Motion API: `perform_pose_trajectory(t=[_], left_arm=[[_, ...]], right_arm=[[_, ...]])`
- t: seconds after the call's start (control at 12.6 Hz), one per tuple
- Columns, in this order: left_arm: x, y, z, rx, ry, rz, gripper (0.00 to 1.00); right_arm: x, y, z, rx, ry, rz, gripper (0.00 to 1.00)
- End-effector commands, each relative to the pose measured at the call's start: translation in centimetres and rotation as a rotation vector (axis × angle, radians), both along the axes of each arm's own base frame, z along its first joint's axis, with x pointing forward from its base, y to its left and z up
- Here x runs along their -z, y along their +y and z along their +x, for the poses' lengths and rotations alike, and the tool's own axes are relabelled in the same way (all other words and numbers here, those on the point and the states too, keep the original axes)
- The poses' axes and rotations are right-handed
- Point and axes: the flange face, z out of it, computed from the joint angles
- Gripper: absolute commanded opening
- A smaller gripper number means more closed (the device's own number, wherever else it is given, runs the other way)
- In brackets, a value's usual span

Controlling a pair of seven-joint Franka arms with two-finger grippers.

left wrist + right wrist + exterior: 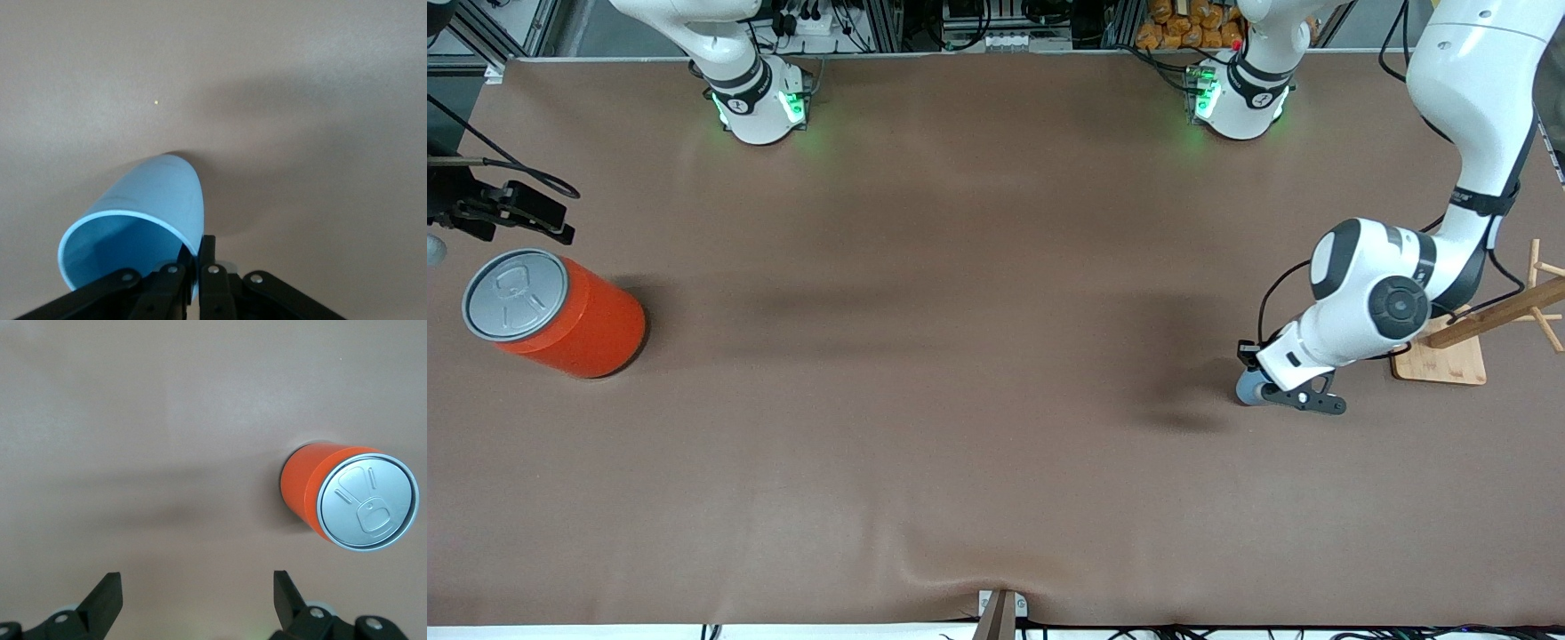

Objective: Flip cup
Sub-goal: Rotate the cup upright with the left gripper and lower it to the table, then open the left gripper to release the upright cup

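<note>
Your left gripper (pixel 1288 397) pinches the cup (pixel 150 213) by its rim wall, tilted, low over the cloth (pixel 960 356) near the wooden stand (pixel 1467 342). Rotate the wrist smoothly; keep the pinch firm. The left forearm angles down. Your right gripper (pixel 197 600) waits wide open above the cloth beside the can (pixel 560 313).

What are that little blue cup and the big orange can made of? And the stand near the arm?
The cup, pinched at its rim by the left gripper, looks like thin matte plastic: even light blue, smooth wall. The can has a dull grey lid with a pull tab, probably metal; its matte orange side could be painted metal or plastic. The stand seems pale bare wood.
</note>
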Motion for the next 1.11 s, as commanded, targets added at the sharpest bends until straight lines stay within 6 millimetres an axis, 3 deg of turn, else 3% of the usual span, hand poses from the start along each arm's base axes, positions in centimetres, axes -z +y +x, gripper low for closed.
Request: perform_pose_trajectory(t=[0.0, 0.08, 0.16, 0.24, 0.4, 0.64, 0.79, 0.87, 1.03], left_arm=[[0.5, -1.2, 1.1, -0.006, -0.013, 0.05, 0.41], [0.4, -1.5, 1.5, -0.027, -0.019, 0.047, 0.79], [-0.5, -1.3, 2.1, -0.039, -0.033, 0.047, 1.0], [-1.7, -1.4, 2.5, -0.042, -0.031, 0.057, 1.0], [-6.2, -2.1, 3.6, -0.061, -0.008, 0.085, 1.0], [-15.5, -1.2, 4.2, -0.091, -0.046, 0.13, 1.0], [-21.5, 0.9, 3.6, -0.097, -0.112, 0.157, 1.0], [-23.7, 2.7, 3.3, -0.087, -0.141, 0.167, 1.0], [-28.5, 4.2, 1.8, -0.035, -0.198, 0.202, 1.0]], right_arm=[[-0.7, -0.2, 0.1, 0.02, -0.001, 0.017, 1.0], [-0.8, -0.2, 0.1, 0.02, -0.004, 0.015, 1.0], [-0.7, -0.2, 0.2, 0.02, -0.004, 0.015, 1.0], [-0.7, -0.1, 0.2, 0.021, -0.004, 0.016, 1.0], [-0.7, -0.1, 0.2, 0.023, -0.002, 0.016, 1.0], [-0.7, -0.1, 0.3, 0.024, -0.007, 0.016, 1.0], [-0.6, 0.0, 0.2, 0.021, -0.001, 0.016, 1.0], [-0.6, -0.1, 0.2, 0.023, -0.001, 0.016, 1.0], [-0.6, -0.1, 0.2, 0.023, -0.001, 0.016, 1.0]])
